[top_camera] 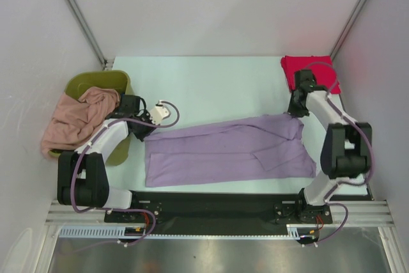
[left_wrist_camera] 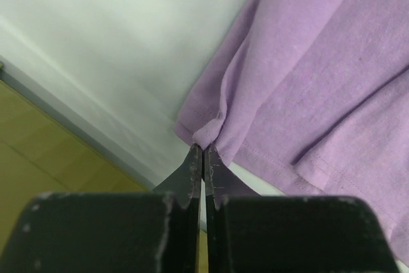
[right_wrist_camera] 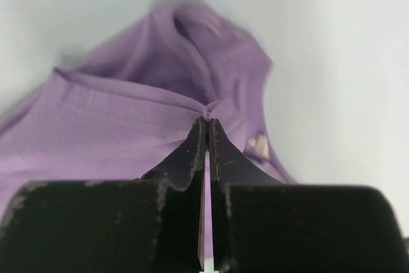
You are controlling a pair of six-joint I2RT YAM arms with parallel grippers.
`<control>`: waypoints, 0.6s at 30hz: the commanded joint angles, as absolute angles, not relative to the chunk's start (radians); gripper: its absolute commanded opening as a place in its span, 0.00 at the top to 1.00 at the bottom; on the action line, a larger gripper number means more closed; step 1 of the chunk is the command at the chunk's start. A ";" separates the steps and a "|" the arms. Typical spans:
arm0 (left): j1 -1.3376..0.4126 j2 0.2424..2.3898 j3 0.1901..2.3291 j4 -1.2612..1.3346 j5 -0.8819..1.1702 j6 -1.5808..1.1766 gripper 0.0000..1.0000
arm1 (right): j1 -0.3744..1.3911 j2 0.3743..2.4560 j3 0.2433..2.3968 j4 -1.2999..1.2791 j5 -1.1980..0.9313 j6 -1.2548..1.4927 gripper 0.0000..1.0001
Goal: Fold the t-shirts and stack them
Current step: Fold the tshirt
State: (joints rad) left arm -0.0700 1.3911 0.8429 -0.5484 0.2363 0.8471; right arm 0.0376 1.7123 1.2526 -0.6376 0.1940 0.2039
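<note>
Since the lavender t-shirt (top_camera: pixel 223 151) is soft and limp, spread along the desk's (top_camera: pixel 211 81) near edge, my left pincer (left_wrist_camera: pixel 203 153) and right pincer (right_wrist_camera: pixel 208 123) each nip a fold at opposite ends.

lavender t-shirt (top_camera: pixel 223 151): spread long across near middle of table (top_camera: pixel 211 87), folded lengthwise, one sleeve lying on top right of centre, far-left and far-right corners pinched to small peaks | red t-shirt (top_camera: pixel 291 65): folded, far right corner | salmon-pink t-shirt (top_camera: pixel 73 119): crumpled, draped over left rim of olive bin (top_camera: pixel 96 81)
</note>
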 commanded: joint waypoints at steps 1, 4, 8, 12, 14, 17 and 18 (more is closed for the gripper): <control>-0.078 1.358 0.884 -0.543 0.259 0.859 1.00 | 0.014 1.525 1.165 -0.716 0.207 0.274 1.00; -0.078 1.351 0.871 -0.558 0.262 0.890 1.00 | 0.011 1.444 1.094 -0.742 0.206 0.288 1.00; -0.078 1.342 0.847 -0.574 0.270 0.931 1.00 | 0.008 1.408 1.045 -0.744 0.172 0.291 1.00; -0.084 1.338 0.793 -0.574 0.279 0.950 0.98 | -0.018 1.411 1.009 -0.739 0.150 0.317 1.00; -0.083 1.335 0.782 -0.586 0.287 0.962 0.96 | -0.020 1.427 1.003 -0.761 0.158 0.327 1.00; -0.084 1.328 0.791 -0.690 0.331 1.037 0.70 | -0.034 1.465 1.018 -0.825 0.189 0.336 0.86; -0.084 1.328 0.814 -0.768 0.357 1.060 0.63 | -0.037 1.465 1.026 -0.840 0.214 0.345 0.75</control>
